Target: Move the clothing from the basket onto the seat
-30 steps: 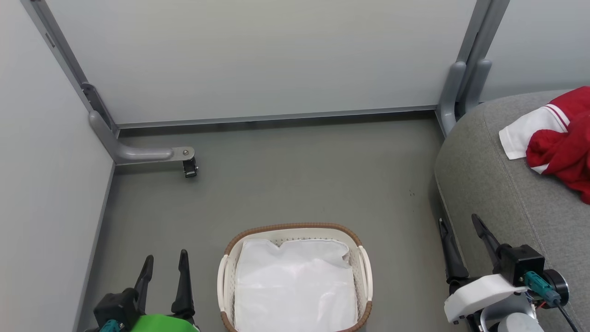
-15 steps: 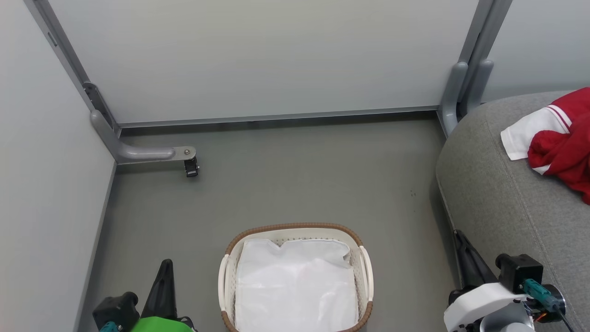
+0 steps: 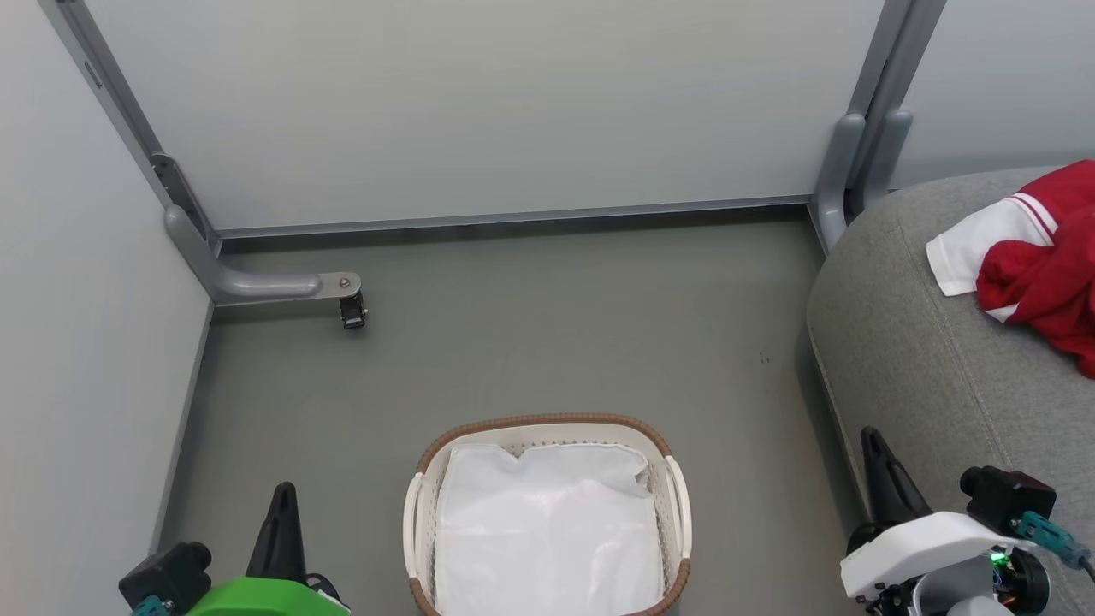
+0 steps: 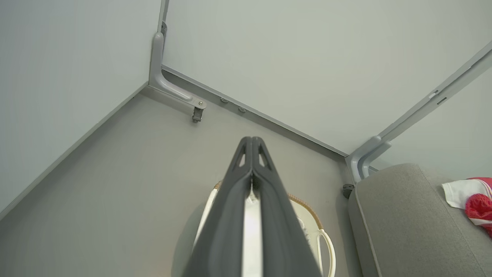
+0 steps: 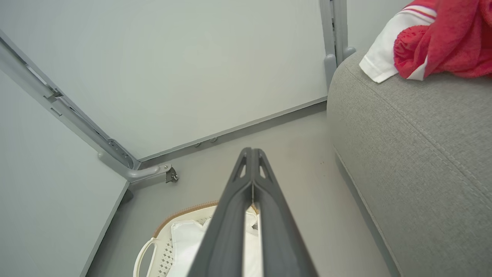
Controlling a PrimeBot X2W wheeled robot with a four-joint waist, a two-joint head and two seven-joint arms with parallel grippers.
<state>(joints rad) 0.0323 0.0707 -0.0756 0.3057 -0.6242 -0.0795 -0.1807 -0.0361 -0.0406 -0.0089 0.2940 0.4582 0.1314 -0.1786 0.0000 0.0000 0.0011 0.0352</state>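
left gripper (image 3: 283,500) fingers pressed together, empty | right gripper (image 3: 876,449) likewise | red-and-white clothing (image 3: 1039,257) heaped on grey seat (image 3: 924,376) | laundry basket (image 3: 547,421) holds white liner (image 3: 547,530) | risk: liner mistaken for clothing and pulled out

One basket (image 3: 547,420), one seat (image 3: 928,368).

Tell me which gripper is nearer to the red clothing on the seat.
Right. The right gripper is at the edge of the seat, below the clothing in the head view; the left gripper is left of the basket.
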